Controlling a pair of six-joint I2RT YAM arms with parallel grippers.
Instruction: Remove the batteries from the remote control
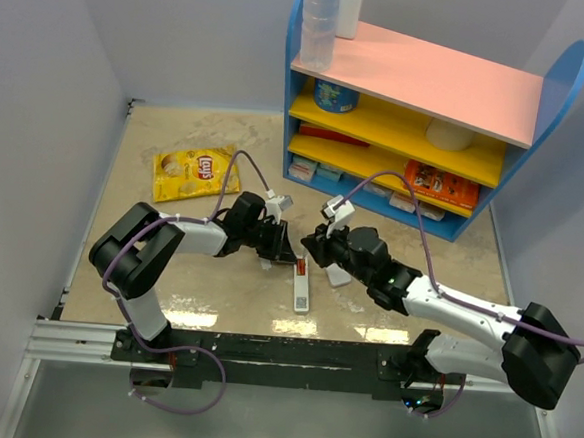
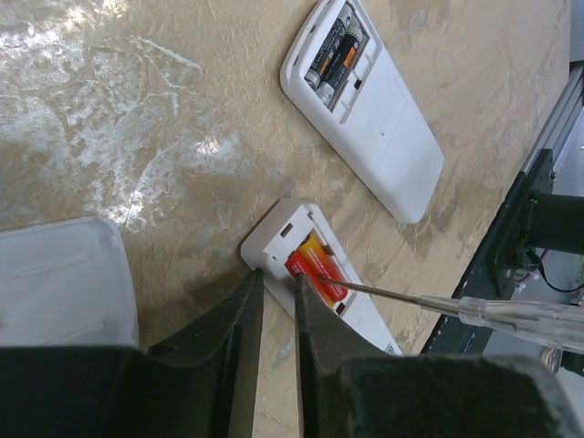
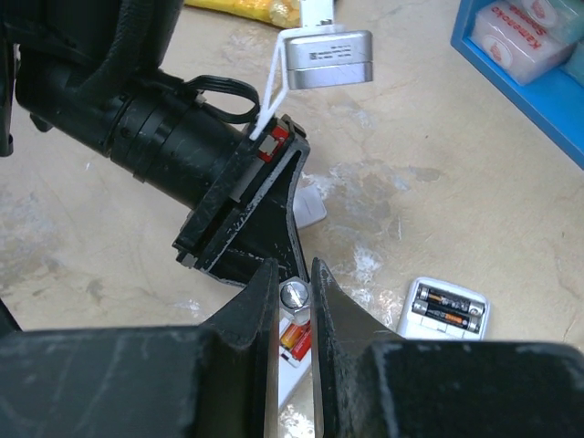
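A: Left hand [image 2: 276,278] narrowed to a slit, nothing visible between the fingers, tips down at the battery end of the remote control [image 2: 274,233]. One tip apparently touching the red batteries [image 2: 318,265].

B: And the right hand [image 3: 294,265]?

A: Clamped on the clear plastic handle of a thin screwdriver [image 3: 292,294], its point reaching into the slot against the batteries.

B: Where on the tabletop [image 2: 137,109]?

A: Near the middle of the near edge, back side up, slot uncovered. Long axis running from near edge toward far edge, battery end the farther one. Both batteries in the slot, side by side, lengthwise.

B: Which side for each arm?

A: Left hand just left of the battery end, right hand just right of it, both about equally close. Wider white device [image 2: 383,119] to the right of the remote control, apart from it, with its own dark batteries. Not to be confused.

B: Next move?

A: Probably levering one battery up with the thin screwdriver, then pinching it across its width with the left hand. Some risk of slipping: small, round, sitting low in the slot.
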